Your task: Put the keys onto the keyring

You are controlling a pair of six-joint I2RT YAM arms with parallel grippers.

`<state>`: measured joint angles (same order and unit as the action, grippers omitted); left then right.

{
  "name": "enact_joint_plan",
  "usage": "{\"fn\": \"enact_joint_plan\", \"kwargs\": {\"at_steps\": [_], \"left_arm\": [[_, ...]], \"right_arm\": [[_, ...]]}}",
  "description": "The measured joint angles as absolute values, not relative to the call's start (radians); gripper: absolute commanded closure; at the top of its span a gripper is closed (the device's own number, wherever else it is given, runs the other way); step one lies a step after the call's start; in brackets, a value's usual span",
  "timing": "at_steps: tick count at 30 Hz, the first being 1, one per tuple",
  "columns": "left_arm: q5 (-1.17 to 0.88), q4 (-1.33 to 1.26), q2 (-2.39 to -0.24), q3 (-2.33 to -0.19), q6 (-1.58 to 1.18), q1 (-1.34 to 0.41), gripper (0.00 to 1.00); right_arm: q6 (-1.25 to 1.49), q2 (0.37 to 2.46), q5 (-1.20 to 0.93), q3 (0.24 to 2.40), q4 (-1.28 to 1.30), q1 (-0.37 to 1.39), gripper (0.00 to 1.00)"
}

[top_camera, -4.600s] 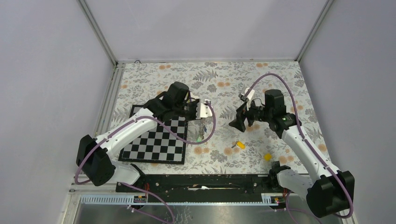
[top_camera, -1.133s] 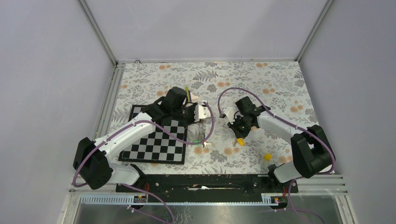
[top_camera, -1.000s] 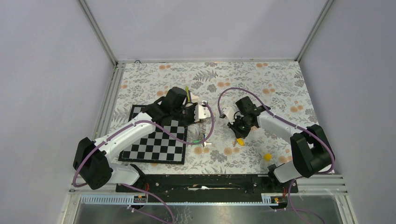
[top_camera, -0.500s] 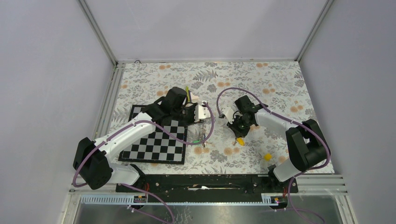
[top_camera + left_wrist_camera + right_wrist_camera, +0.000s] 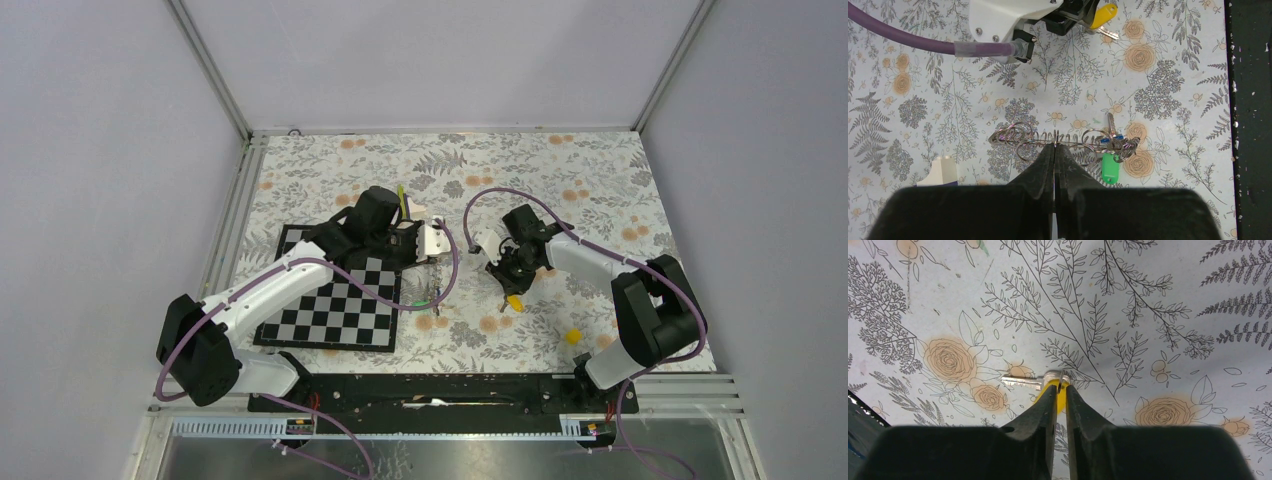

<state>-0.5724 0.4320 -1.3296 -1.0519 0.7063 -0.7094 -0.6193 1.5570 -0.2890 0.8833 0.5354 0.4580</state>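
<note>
My left gripper (image 5: 1054, 146) is shut on the wire of the keyring (image 5: 1023, 140), holding it edge-on above the floral cloth. A green-headed key (image 5: 1109, 167) and a blue-headed key (image 5: 1118, 136) hang on the keyring's right end. In the top view the keyring (image 5: 432, 285) hangs below the left gripper (image 5: 431, 265). A yellow-headed key (image 5: 1060, 395) lies flat on the cloth with its blade (image 5: 1020, 381) pointing left. My right gripper (image 5: 1060, 386) stands over its head, jaws a narrow gap apart around the key's small upright ring (image 5: 1062, 377). The yellow-headed key (image 5: 513, 301) also shows in the top view.
A chessboard (image 5: 335, 305) lies under the left arm. A small white block (image 5: 943, 172) sits on the cloth near the keyring. A small yellow piece (image 5: 573, 336) lies near the right arm's base. A black rail (image 5: 440, 390) runs along the near edge.
The right gripper's jaws have nearly closed over the yellow-headed key, which stays on the cloth. The left gripper and keyring have not moved.
</note>
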Motion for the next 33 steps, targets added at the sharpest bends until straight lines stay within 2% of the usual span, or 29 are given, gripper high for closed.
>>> {"fn": "enact_joint_plan", "kwargs": {"at_steps": [28,33], "left_arm": [[-0.576,0.432,-1.330,-1.052,0.706,-0.709,1.00],[-0.576,0.432,-1.330,-1.052,0.706,-0.709,1.00]], "right_arm": [[-0.622,1.580,-0.278,0.883,0.516,0.458,0.81],[-0.622,1.584,-0.279,0.883,0.516,0.458,0.85]]}}
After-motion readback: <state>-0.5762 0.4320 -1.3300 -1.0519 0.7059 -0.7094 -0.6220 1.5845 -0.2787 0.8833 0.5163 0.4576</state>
